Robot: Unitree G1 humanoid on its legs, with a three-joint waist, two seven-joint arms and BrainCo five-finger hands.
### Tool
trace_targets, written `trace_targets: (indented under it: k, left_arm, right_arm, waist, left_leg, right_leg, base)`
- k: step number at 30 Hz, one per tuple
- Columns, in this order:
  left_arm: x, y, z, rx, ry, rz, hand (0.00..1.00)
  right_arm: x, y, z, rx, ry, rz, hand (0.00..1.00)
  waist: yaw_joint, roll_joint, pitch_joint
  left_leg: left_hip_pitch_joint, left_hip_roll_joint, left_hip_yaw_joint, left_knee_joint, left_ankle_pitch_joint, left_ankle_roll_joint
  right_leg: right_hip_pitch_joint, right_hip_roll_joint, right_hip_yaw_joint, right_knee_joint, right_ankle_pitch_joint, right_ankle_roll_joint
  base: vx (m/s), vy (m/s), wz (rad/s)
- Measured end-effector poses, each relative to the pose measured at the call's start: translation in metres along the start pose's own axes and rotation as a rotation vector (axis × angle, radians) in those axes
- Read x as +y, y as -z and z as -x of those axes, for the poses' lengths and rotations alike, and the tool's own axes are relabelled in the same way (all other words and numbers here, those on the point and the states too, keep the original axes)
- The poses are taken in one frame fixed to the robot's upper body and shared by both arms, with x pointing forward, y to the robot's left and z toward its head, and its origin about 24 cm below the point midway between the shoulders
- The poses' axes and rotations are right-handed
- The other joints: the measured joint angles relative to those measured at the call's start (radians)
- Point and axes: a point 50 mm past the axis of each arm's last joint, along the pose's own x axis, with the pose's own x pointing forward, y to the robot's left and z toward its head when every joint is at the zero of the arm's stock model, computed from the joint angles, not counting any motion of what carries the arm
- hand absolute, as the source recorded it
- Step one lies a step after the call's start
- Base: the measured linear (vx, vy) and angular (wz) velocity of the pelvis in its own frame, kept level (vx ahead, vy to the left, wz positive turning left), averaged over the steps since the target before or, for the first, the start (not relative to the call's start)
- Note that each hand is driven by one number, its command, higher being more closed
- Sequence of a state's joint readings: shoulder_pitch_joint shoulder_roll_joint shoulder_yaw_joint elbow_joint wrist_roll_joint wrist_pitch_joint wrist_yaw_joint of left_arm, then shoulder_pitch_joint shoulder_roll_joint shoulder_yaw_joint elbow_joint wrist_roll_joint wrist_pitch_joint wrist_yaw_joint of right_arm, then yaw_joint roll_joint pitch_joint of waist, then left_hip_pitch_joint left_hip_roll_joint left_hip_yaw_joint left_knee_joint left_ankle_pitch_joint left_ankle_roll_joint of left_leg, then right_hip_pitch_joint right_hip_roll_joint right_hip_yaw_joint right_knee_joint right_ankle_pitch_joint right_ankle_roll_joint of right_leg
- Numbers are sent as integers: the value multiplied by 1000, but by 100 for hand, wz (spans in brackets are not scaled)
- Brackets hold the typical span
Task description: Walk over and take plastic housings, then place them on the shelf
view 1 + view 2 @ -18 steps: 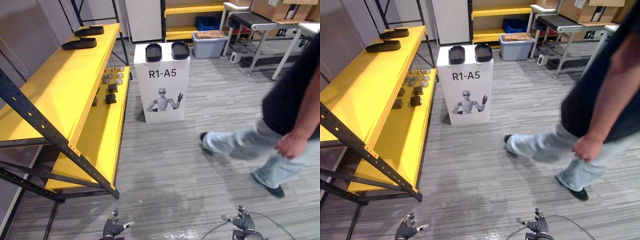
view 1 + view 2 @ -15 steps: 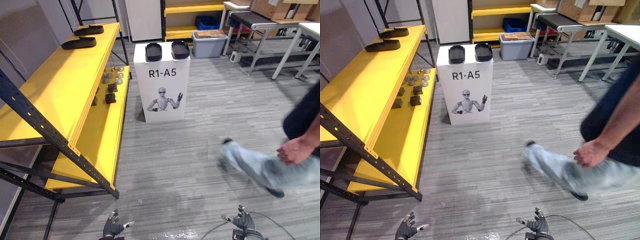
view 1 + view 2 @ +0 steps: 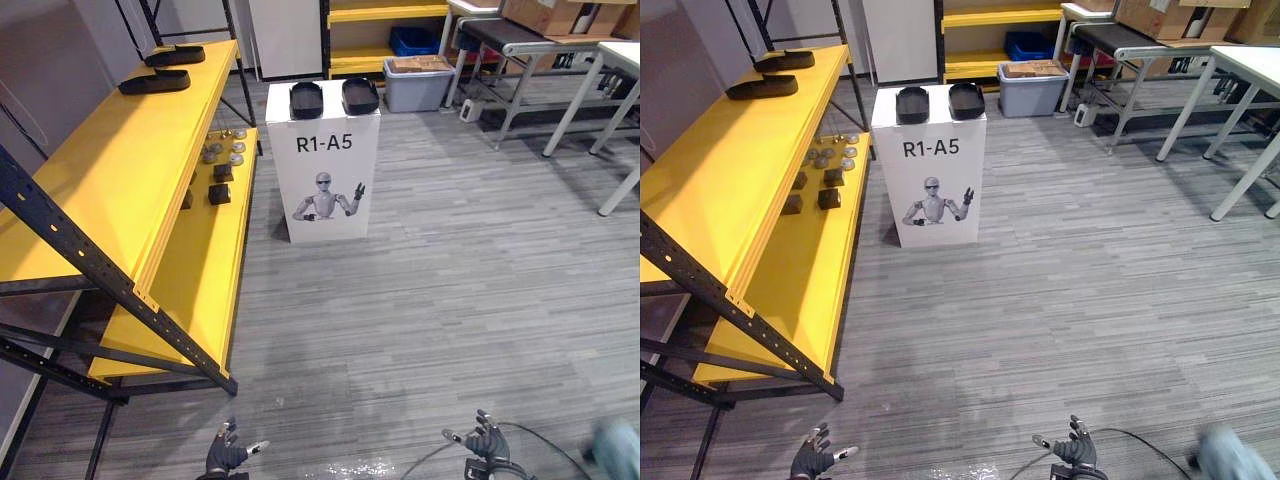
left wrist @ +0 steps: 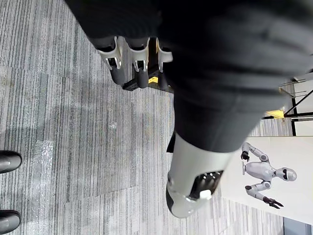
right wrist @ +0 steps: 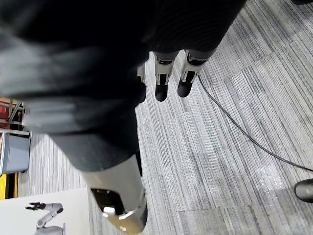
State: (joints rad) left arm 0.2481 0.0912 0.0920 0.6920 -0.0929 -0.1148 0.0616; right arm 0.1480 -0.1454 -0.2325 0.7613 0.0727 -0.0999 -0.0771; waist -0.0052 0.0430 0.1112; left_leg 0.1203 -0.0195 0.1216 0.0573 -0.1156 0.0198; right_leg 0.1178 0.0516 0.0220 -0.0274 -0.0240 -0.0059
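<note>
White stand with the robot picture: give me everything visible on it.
The white stand is a tall box-shaped pedestal with flat matte panels that look like painted board or card. It stands upright on the grey striped floor. Its front face carries dark lettering above a picture of a robot figure. Two black housings sit side by side on its flat top. It stands close beside the far end of the yellow rack; whether they touch I cannot tell. No damage shows.
</note>
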Motion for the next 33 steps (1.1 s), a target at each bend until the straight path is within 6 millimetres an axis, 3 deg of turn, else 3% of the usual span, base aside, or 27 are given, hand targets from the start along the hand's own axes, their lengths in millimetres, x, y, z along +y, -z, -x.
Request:
trace_targets:
  k: [5,8,11,12,13,15,17,20,22,23,24,26,27,28,29,30,31,33]
  left_arm:
    - [0,-6,-1,-23,-13,6,0]
    - [0,-13,-1,-53,-14,10,0]
    - [-2,-20,-2,-83,-9,15,0]
    - [-3,-24,-3,-95,-7,15,0]
    - [-4,-25,-4,-96,-5,15,0]
    - [-4,-22,-3,-88,-9,14,0]
    - [-2,-24,-4,-89,-20,7,0]
    - [-5,-37,-9,-122,-20,38,0]
    - [-8,-48,-13,-153,-16,41,0]
    - [-8,-51,-14,-162,-14,34,0]
    - [-13,-57,-17,-177,-3,38,0]
    - [-17,-61,-18,-188,4,44,0]
    - [-17,-59,-18,-184,3,48,0]
    - [-18,-53,-18,-161,1,52,0]
    - [-17,-49,-17,-147,-2,52,0]
    - [-15,-42,-15,-127,-5,51,0]
    - [-15,-38,-13,-112,-3,53,0]
    - [-17,-34,-11,-100,1,61,0]
  right_arm:
    - [4,-10,-4,-25,-4,-6,0]
    - [7,-19,-8,-51,-7,-11,0]
    - [12,-33,-13,-86,-15,-17,0]
    - [13,-31,-12,-82,-13,-19,0]
    - [14,-29,-10,-77,-13,-21,0]
    - [17,-26,-9,-69,-23,-12,0]
    - [25,-30,-9,-81,-45,-13,0]
    - [26,-31,-10,-83,-46,-10,0]
    - [25,-32,-10,-86,-41,-9,0]
    - [24,-33,-11,-88,-38,-7,0]
    - [24,-42,-14,-108,-37,-3,0]
    - [25,-55,-18,-142,-38,-2,0]
    - [25,-56,-18,-146,-40,-1,0]
    - [27,-54,-18,-139,-45,3,0]
    - [29,-53,-17,-138,-54,11,0]
    - [34,-52,-16,-136,-70,20,0]
    - [36,-51,-15,-132,-74,10,0]
    - [36,-53,-16,-135,-66,-12,0]
  waist:
    - [15,-4,3]
    - [24,-1,9]
    - [33,7,37]
    - [33,0,53]
    - [30,-5,63]
    - [25,-7,72]
    - [21,-10,83]
    - [15,-7,116]
    - [-16,-9,122]
    - [-23,-12,120]
    - [-24,4,125]
    - [-34,6,124]
    - [-39,9,124]
    - [-37,18,124]
    - [-34,20,125]
    - [-25,22,126]
    - [-3,18,129]
    - [26,8,136]
  left_leg:
    - [-37,0,20,16,-4,5]
    - [-79,5,22,85,-43,18]
    - [-128,10,32,197,-117,34]
    - [-125,-1,21,227,-150,47]
    - [-117,-12,8,248,-169,56]
    - [-98,-15,2,258,-189,60]
    - [-59,-11,-7,242,-216,60]
    - [9,22,-23,212,-229,36]
    - [64,54,-75,156,-239,-3]
    - [82,67,-91,143,-246,-20]
    - [88,97,-103,145,-240,-48]
    - [89,116,-111,203,-197,-102]
    - [55,129,-115,334,-178,-105]
    - [-27,161,-103,575,-94,-76]
    - [-78,185,-96,702,-22,-65]
    - [-177,231,-87,947,7,-63]
    - [-259,245,-68,1098,-36,-52]
    - [-360,216,-36,1120,-88,-54]
  right_leg:
    - [-33,0,25,3,9,-3]
    - [-59,2,34,25,4,2]
    - [-166,-3,31,272,-129,46]
    - [-236,-21,-7,450,-182,60]
    - [-321,-48,-57,644,-200,54]
    - [-395,-84,-111,779,-204,58]
    - [-475,-121,-181,715,-204,58]
    - [-504,-105,-213,451,-162,48]
    - [-507,-95,-222,315,11,44]
    - [-502,-89,-228,325,101,-6]
    - [-528,-79,-250,415,53,-58]
    - [-529,-73,-265,505,-46,-76]
    - [-484,-63,-278,495,-83,-83]
    - [-397,-28,-284,436,-102,-94]
    - [-342,-6,-280,387,-104,-97]
    - [-240,36,-268,296,-99,-107]
    - [-150,60,-241,232,-97,-111]
    - [-36,60,-194,150,-97,-112]
  base:
    - [-7,19,-13]
    - [-51,49,-7]
    - [-39,51,-5]
    - [-30,64,27]
    - [5,75,31]
    - [138,65,21]
    - [268,8,2]
    - [424,-82,23]
    - [607,-198,65]
    - [647,-268,45]
    - [527,-229,22]
    - [624,-292,12]
    - [726,-334,16]
    - [591,-263,11]
    - [576,-252,-7]
    - [561,-223,-33]
    - [555,-194,-44]
    - [567,-93,-57]
